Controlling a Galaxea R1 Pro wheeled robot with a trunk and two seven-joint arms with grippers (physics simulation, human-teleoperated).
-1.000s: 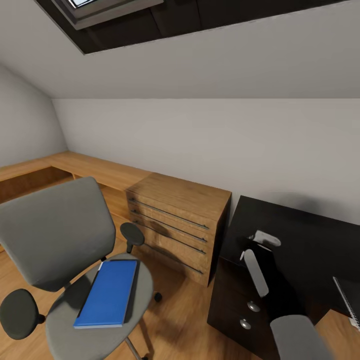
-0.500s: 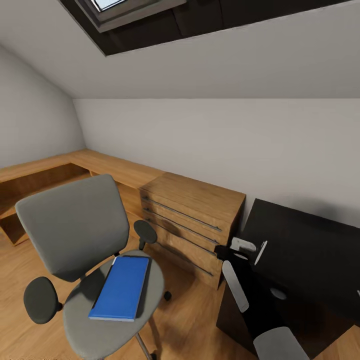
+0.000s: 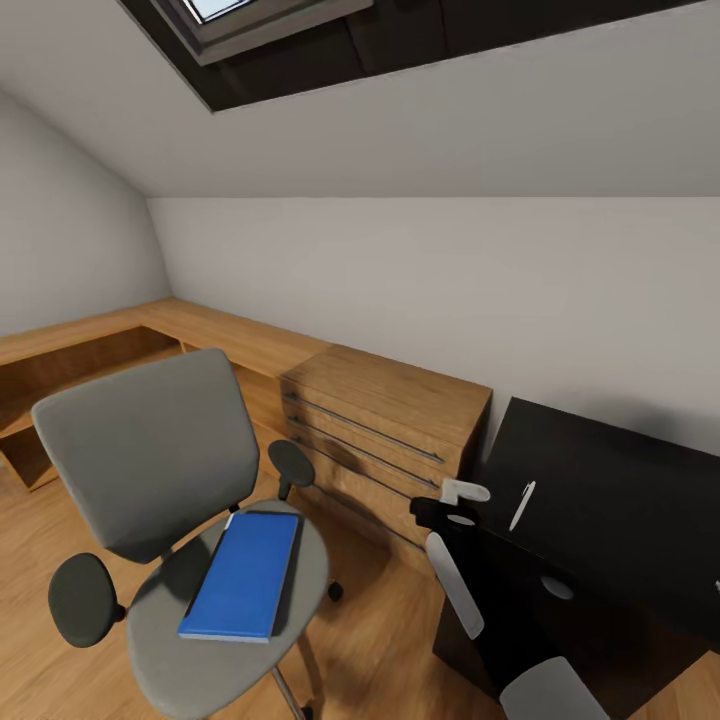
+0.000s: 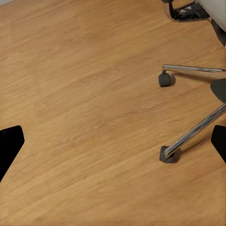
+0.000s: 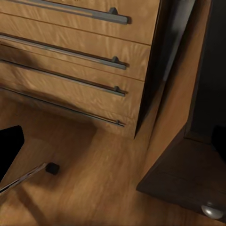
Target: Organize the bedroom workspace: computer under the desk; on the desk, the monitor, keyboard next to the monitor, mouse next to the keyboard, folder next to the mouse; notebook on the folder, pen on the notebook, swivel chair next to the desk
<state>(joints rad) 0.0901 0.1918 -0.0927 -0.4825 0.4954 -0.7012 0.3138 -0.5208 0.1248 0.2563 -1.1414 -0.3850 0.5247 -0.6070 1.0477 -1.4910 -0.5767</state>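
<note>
While folder [image 3: 242, 575] stays on swivel chair [image 3: 150, 480], right arm shifted left.

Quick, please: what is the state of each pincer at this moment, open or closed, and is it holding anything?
Left pincer: open, holding nothing, above the wood floor.
Right pincer: open, holding nothing, near the wooden dresser.

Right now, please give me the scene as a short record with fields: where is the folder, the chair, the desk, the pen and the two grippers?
folder: lies flat on the seat of the swivel chair
swivel chair: on the wood floor, apart from the desk
pen: on the desk top near its edge
dresser: between chair and desk, against the wall
left gripper: open, over the floor by the chair base
right gripper: open, facing the dresser drawers
</note>
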